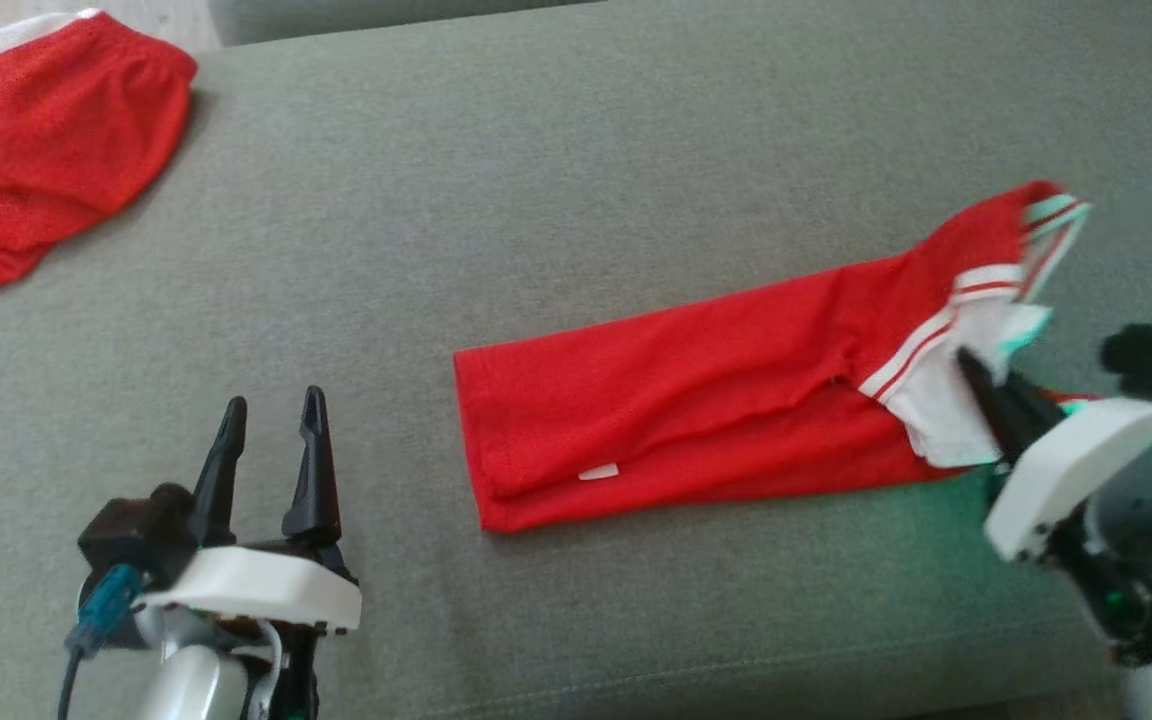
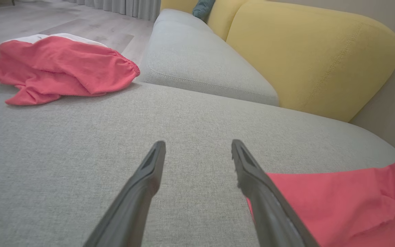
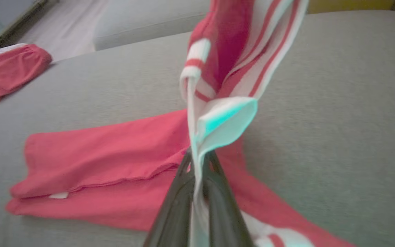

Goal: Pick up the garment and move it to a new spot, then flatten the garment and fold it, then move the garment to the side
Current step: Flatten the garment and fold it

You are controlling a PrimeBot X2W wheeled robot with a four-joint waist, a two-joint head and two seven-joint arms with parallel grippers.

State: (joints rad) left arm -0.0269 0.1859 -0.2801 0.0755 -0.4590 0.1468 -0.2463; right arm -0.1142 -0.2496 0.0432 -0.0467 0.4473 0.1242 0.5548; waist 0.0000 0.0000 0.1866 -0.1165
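Observation:
A red garment (image 1: 696,400) with white striped trim lies folded lengthwise across the grey sofa seat (image 1: 536,200), its hem toward the left. My right gripper (image 1: 971,370) is shut on the white collar end (image 3: 225,116) and holds that end lifted off the cushion (image 3: 338,103). The rest of the garment (image 3: 98,154) still rests flat. My left gripper (image 1: 271,410) stands open above bare cushion, to the left of the garment's hem, with nothing between its fingers (image 2: 149,178). In the left wrist view the garment's edge (image 2: 338,199) lies just beyond the right finger.
A second red garment with a white edge (image 1: 46,130) lies bunched at the far left of the seat (image 2: 60,68). A yellow backrest (image 2: 314,55) rises behind the seat, and a floor (image 2: 63,20) shows beyond the sofa.

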